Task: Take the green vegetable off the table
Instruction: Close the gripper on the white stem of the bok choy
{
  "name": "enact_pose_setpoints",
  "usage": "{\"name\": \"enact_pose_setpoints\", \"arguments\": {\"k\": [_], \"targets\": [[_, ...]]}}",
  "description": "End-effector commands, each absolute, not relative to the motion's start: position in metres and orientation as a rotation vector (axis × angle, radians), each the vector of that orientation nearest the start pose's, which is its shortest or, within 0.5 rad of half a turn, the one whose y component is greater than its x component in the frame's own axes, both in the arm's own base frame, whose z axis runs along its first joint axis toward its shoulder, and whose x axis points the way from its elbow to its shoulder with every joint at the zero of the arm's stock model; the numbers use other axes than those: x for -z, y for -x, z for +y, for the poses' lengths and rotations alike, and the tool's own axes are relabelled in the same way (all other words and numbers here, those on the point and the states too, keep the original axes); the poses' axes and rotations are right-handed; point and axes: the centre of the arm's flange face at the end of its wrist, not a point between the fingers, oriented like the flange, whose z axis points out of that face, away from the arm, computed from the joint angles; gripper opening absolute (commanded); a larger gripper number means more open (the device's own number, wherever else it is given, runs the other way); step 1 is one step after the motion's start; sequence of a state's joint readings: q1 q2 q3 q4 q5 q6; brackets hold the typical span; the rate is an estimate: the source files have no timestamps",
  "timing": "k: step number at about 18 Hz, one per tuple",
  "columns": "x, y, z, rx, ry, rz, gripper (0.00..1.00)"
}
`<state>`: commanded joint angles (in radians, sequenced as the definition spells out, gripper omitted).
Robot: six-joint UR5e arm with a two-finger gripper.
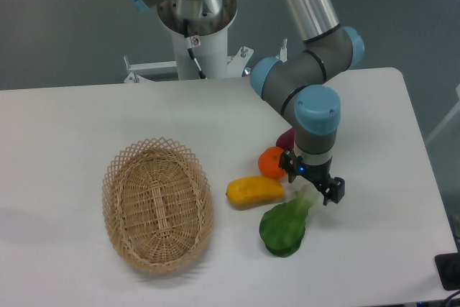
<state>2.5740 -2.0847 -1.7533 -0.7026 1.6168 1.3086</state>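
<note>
The green vegetable [284, 228] lies on the white table [65, 127] at the front right, with its dark leaf toward the front and its pale stem pointing up and right. My gripper [313, 180] hangs straight down over the stem end. Its two black fingers [335, 190] stand apart, one on each side of the stem, and look open. I cannot tell whether the fingers touch the stem.
A yellow oblong vegetable [254, 190] lies just left of the green one. An orange round piece [271, 162] and a purple piece [285, 138] sit close behind, next to my wrist. A wicker basket [157, 203] stands at the left.
</note>
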Motion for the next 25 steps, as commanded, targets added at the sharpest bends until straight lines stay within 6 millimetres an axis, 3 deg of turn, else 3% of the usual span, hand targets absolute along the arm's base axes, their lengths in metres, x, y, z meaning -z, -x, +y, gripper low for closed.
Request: {"name": "enact_pose_setpoints", "arguments": {"k": [10, 14, 25], "targets": [[-0.1909, 0.4517, 0.4497, -0.306, 3.054, 0.441, 0.99], [-0.1923, 0.4526, 0.4492, -0.308, 3.054, 0.439, 0.68], [-0.1996, 0.4568, 0.4498, -0.328, 3.043, 0.449, 0.4]]}}
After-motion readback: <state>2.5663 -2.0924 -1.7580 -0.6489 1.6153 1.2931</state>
